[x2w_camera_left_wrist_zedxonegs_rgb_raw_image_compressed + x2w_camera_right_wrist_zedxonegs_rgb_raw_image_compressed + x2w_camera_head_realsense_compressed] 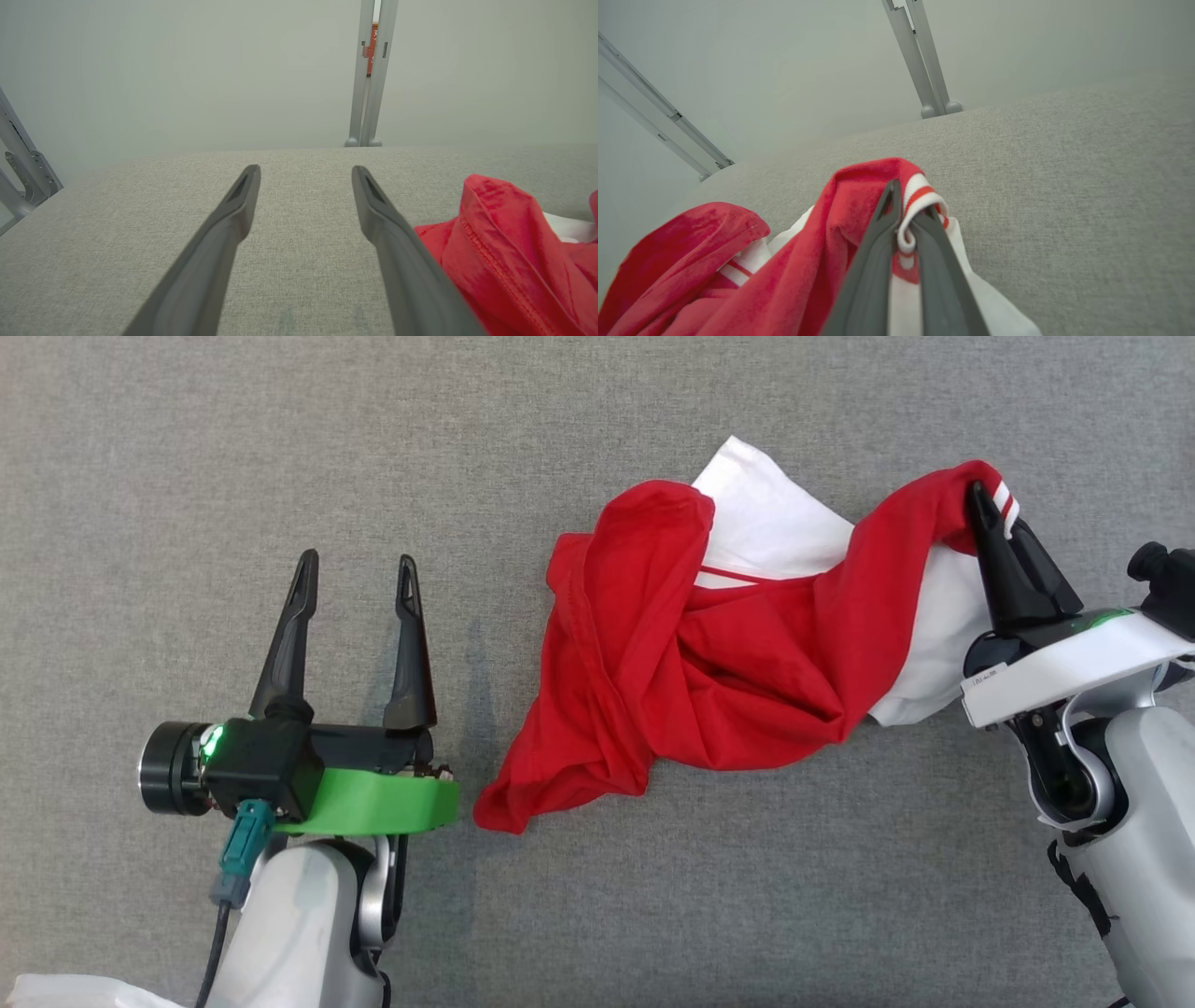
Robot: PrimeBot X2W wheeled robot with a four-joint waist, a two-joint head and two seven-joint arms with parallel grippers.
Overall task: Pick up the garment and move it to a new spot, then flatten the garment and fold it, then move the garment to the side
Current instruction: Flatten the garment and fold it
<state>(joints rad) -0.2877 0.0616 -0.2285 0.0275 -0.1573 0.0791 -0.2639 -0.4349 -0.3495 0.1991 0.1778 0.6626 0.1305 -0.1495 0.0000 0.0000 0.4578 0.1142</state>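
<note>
Though crumpled, likely soft, light: red-and-white garment (709, 672), table (280, 448) centre toward 3 o'clock. Right gripper (991, 509) fingers clamped on striped trim (1005, 500), 2 o'clock. Left gripper (358, 560) fingers parted, empty, 9 o'clock. Suggested second hold: red corner (495, 814), 6 o'clock.

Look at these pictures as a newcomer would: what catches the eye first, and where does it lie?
The crumpled red and white garment stands out first, lying right of centre on the grey fabric surface. Next comes the right gripper, shut on the garment's striped edge at its far right end. The left gripper sits open at the lower left, holding nothing.
</note>
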